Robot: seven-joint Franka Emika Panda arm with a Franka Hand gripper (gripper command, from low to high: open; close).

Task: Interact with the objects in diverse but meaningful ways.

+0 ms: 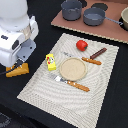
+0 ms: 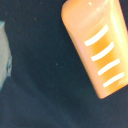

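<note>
bread loaf (image 2: 98, 48) on dark table (image 2: 45, 85) | just below fingers (open)

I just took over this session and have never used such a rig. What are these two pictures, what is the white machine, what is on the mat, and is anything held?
The white machine is a robot arm. The exterior view comes from a camera off the arm; the wrist view comes from a camera on the arm's wrist, looking down.

On the striped mat lie a tan plate, a red tomato, a dark sausage, a yellow block and orange-handled cutlery. Two grey pots sit on a board behind.

The orange bread loaf lies off the mat on the black table, just under the arm; the wrist view shows it close up.

The jaws show clearly in neither picture, but they are open and holding nothing.
</note>
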